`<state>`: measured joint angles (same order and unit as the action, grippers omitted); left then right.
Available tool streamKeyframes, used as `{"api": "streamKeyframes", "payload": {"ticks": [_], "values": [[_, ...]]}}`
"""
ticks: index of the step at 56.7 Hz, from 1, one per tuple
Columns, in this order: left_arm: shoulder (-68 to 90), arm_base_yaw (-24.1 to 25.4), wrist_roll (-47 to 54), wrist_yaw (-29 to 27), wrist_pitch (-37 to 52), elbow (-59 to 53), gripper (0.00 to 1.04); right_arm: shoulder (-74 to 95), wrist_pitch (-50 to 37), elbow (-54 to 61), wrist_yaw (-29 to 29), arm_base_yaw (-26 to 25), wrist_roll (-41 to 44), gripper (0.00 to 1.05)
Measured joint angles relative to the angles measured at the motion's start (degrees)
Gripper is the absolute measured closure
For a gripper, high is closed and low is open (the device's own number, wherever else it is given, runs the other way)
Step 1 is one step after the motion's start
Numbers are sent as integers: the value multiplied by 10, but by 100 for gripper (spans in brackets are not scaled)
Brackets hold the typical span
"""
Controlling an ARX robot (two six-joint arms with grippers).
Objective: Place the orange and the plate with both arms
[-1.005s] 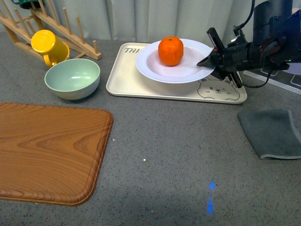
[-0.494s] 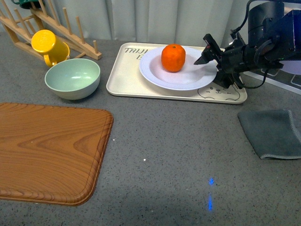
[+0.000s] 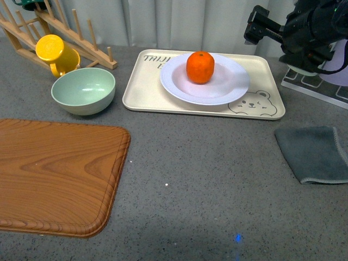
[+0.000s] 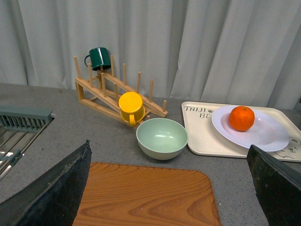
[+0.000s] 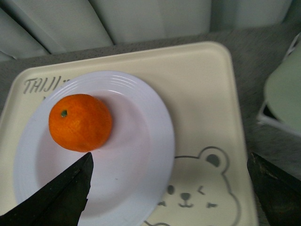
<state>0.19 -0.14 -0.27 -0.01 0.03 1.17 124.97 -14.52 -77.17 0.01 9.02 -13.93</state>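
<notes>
The orange [image 3: 200, 67] sits in the white plate [image 3: 231, 82], which lies flat on the beige bear tray [image 3: 261, 106]. My right gripper [image 3: 260, 26] is open and empty, raised above the tray's right part, apart from the plate. Its wrist view looks down on the orange [image 5: 80, 122], the plate [image 5: 141, 155] and the tray [image 5: 207, 94], with the gripper [image 5: 169, 188] wide open above them. My left gripper [image 4: 164, 197] is open and empty, held high short of the wooden board [image 4: 146, 193]. It is out of the front view. From there the orange [image 4: 241, 118] and plate [image 4: 265, 137] show far off.
A pale green bowl [image 3: 84, 89] and a yellow mug [image 3: 54, 53] stand left of the tray, by a wooden rack [image 3: 65, 32]. A large wooden board [image 3: 54, 174] lies front left. A grey cloth [image 3: 315, 153] lies right. A green mug [image 4: 99, 58] hangs on the rack.
My right gripper let go of the plate's right rim and pulled up and back to the right. The plate with the orange settled flat on the tray.
</notes>
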Motion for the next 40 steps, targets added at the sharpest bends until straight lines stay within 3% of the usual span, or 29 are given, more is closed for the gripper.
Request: {"api": "streamKeyframes", "payload": {"ticks": [7, 20, 40], "values": [[0, 0, 0, 0, 0, 0, 6, -91, -101, 139, 85, 17, 109, 9], [0, 0, 0, 0, 0, 0, 6, -275, -209, 395, 142, 12, 195, 9], [0, 0, 0, 0, 0, 0, 6, -574, -139, 645, 190, 16, 162, 9]]}}
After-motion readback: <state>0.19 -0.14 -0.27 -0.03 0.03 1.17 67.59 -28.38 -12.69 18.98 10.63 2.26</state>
